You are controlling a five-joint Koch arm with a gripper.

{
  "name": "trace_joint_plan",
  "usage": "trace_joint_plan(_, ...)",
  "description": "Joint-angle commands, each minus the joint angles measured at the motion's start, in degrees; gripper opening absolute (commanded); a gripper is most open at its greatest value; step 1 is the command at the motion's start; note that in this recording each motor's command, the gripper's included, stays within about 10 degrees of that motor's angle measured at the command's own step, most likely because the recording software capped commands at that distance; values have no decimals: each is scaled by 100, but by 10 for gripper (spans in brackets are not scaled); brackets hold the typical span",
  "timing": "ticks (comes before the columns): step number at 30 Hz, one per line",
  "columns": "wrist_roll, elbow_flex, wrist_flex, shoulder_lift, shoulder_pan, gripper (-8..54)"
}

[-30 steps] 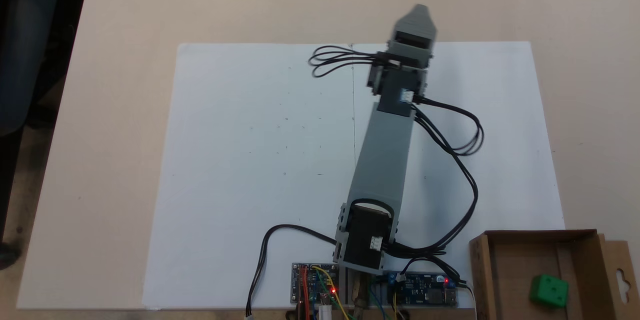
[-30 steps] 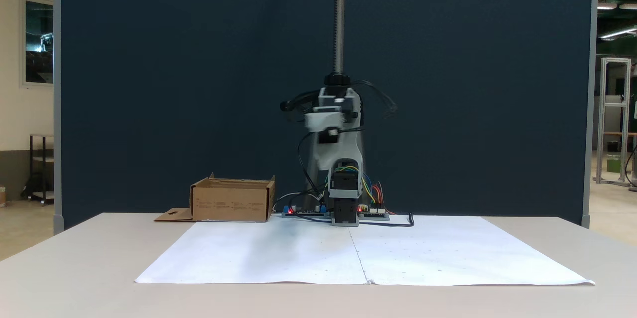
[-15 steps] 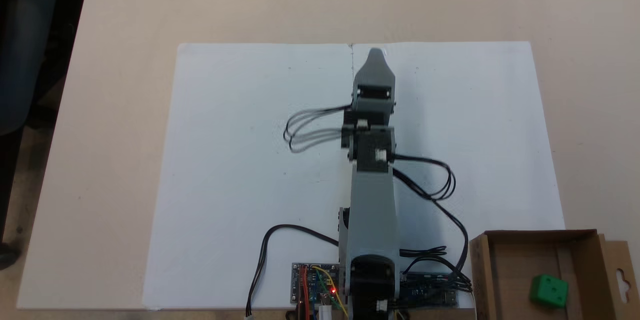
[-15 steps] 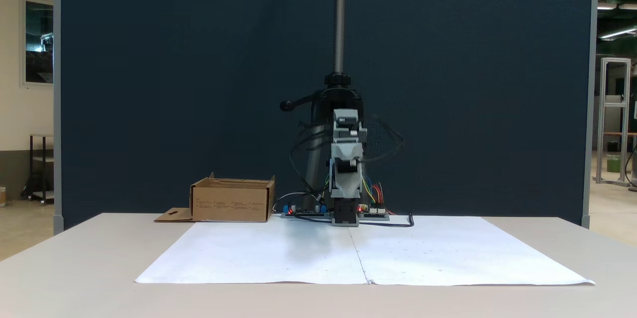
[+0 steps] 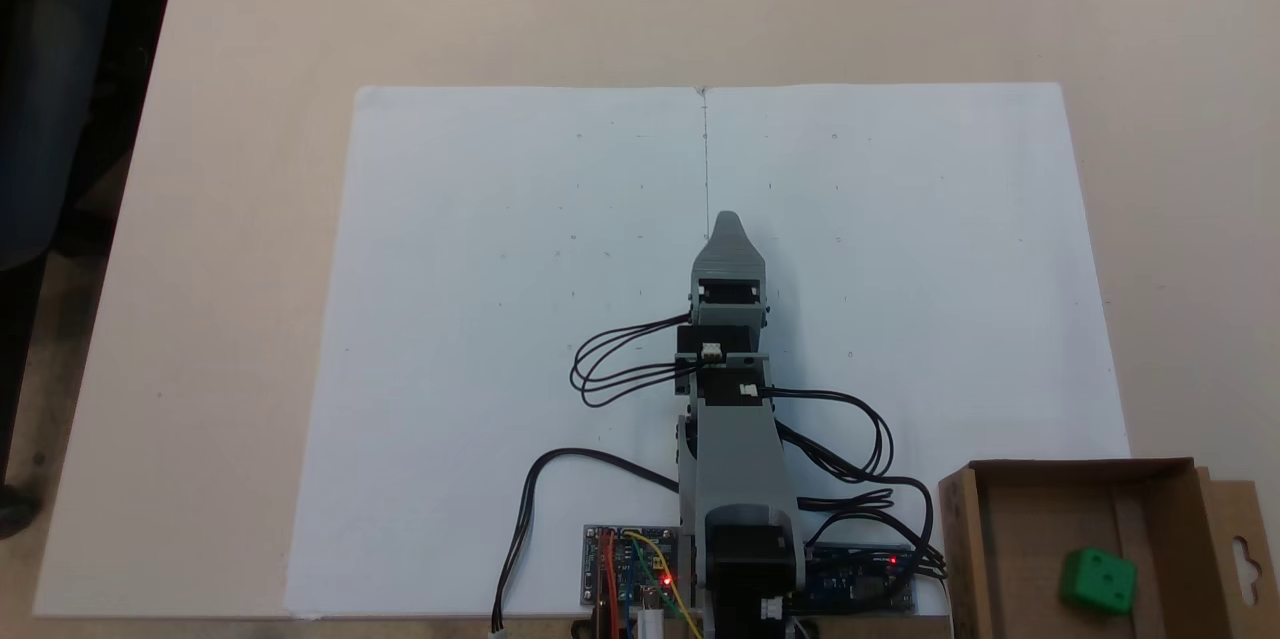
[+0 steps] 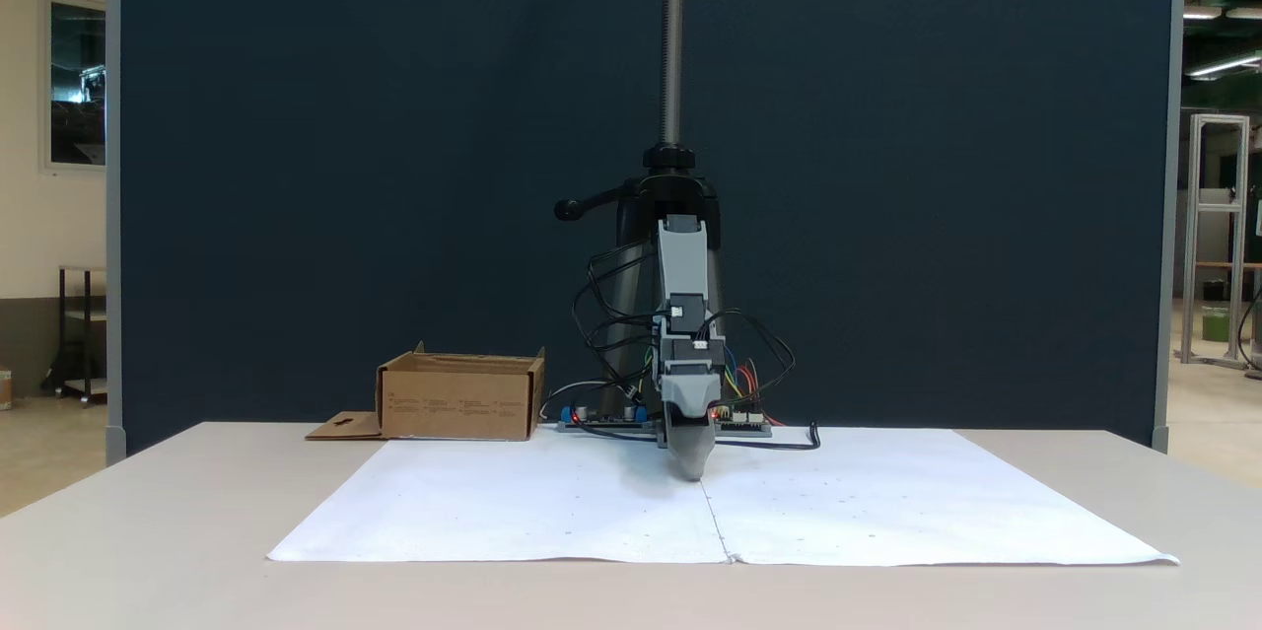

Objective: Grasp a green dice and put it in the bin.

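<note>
The green dice (image 5: 1098,581) lies inside the bin (image 5: 1066,470), a brown cardboard box at the lower right corner of a fixed view. Another fixed view shows the bin (image 6: 458,400) to the left of the arm's base, its walls hiding the dice. My gripper (image 5: 728,220) hovers over the middle of the white paper, far from the bin, with nothing in it. It points down at the paper, tip just above the centre fold (image 6: 693,472). Both fixed views show one narrow tip, but the gripper is part open.
A large white paper sheet (image 5: 480,319) covers the table centre. Circuit boards (image 5: 630,569) with red lights and black cables (image 5: 860,459) sit around the arm's base. The bin's flap (image 5: 1240,549) with a hang-hole sticks out on its right. A camera pole (image 6: 672,38) rises behind the arm.
The arm has folded back toward its base and come down. The gripper moved from beyond the paper's far edge to the paper's middle. The dice stayed in the bin.
</note>
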Motion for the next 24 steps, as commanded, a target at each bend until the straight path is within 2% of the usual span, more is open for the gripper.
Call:
trace_joint_plan(1,-396,299,-974,677,-141,432)
trace_joint_plan(24,-633,510,-3364,668,-105,442)
